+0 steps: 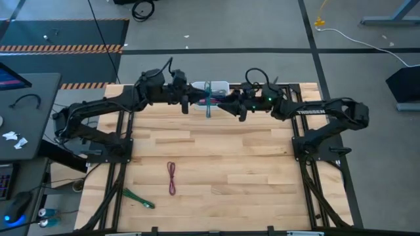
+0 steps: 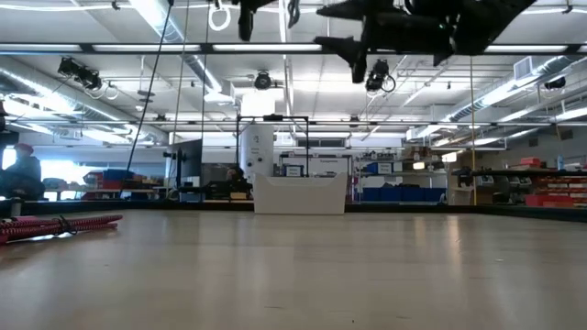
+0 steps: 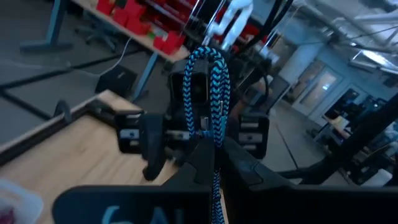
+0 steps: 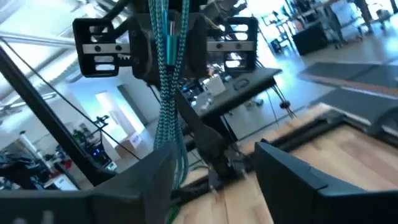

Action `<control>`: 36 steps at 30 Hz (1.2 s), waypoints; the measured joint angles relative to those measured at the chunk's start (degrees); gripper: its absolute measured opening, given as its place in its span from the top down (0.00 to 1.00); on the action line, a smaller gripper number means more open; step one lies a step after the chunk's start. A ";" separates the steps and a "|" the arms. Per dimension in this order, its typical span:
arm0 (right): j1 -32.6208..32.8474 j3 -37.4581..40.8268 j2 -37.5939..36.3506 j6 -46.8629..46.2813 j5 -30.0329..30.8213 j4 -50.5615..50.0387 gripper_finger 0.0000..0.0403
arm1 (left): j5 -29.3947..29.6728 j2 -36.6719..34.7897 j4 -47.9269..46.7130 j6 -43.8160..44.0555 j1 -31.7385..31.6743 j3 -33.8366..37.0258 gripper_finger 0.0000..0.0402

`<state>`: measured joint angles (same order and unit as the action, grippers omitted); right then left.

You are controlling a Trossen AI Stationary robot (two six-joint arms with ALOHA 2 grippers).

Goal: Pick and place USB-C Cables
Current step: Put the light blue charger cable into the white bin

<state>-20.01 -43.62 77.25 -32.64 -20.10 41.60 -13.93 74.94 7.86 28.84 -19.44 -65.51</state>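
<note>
A teal-blue braided USB-C cable [image 1: 209, 105], folded into a long bundle, is held in the air over the table's far edge, next to the white bin [image 1: 211, 86]. My left gripper [image 1: 195, 102] comes at it from the left and is shut on it. My right gripper [image 1: 226, 103] faces it from the right, open. In the right wrist view the cable [image 4: 169, 93] passes close by one right finger [image 4: 146, 177]; whether they touch I cannot tell. A maroon cable [image 1: 172, 177] and a green cable [image 1: 139, 198] lie flat on the table. My left gripper pinches the teal-blue cable between its two fingers at mid-length [image 3: 214, 146], coming level from the table's left, fingers across the bundle. The folded loop end [image 3: 208, 59] sticks out on one side and the rest runs out on the other. The cable is lifted clear of the table.
The white bin [image 2: 301, 193] stands at the middle of the far edge, under the two grippers. The maroon cable [image 2: 60, 225] lies left of centre and the green one near the near-left corner. Black frame rails run along both sides of the wooden table [image 1: 249, 170].
</note>
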 joint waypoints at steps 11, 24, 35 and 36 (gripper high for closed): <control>0.50 -13.59 4.40 2.65 -4.44 -6.01 0.43 | 0.39 0.81 0.25 -2.51 -0.04 -3.48 0.97; 1.57 -17.66 9.83 3.57 -8.08 -7.14 0.69 | 1.23 0.83 0.37 -2.64 -0.02 -3.48 0.97; -3.49 -25.47 7.15 12.42 -3.17 -31.33 0.94 | -2.69 -4.10 -14.01 -3.64 -4.60 -3.59 0.61; -4.49 -27.50 7.21 15.23 -1.99 -37.14 0.95 | -3.12 -5.24 -17.97 -4.07 -5.41 -3.58 0.57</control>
<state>-24.50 -71.12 84.46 -17.41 -22.08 4.46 -17.06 69.70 -10.11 24.77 -24.85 -69.09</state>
